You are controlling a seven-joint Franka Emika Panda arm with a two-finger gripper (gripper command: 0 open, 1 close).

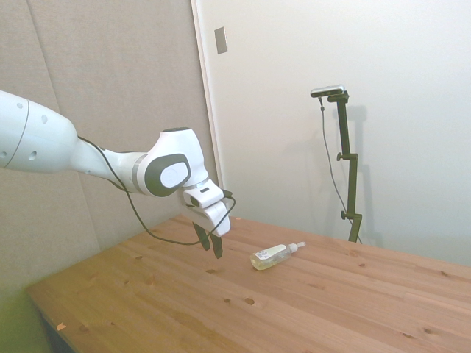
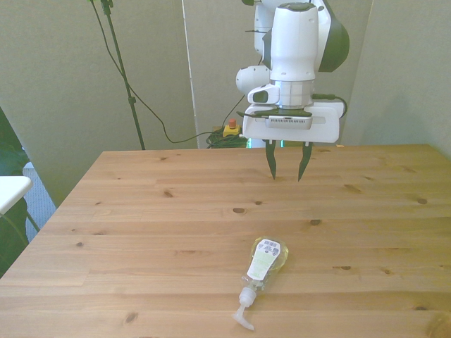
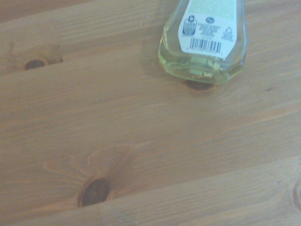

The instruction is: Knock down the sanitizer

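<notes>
The sanitizer [image 2: 262, 267] is a slim clear bottle with yellowish liquid, a pale label and a white pump. It lies flat on its side on the wooden table [image 2: 141, 211], pump toward the near edge in the front view. In the side view the sanitizer [image 1: 273, 256] lies just right of the gripper. My gripper [image 2: 287, 166] hangs above the table behind the bottle's base, apart from it, fingers open and holding nothing. The gripper [image 1: 211, 245] points down in the side view. The wrist view shows the sanitizer [image 3: 204, 44] base and barcode label.
Dark knots dot the table planks [image 3: 95, 190]. A white object [image 2: 10, 191] sits off the table at the front view's left edge. Cables and a yellow box with a red button [image 2: 230, 129] lie on the floor behind the table.
</notes>
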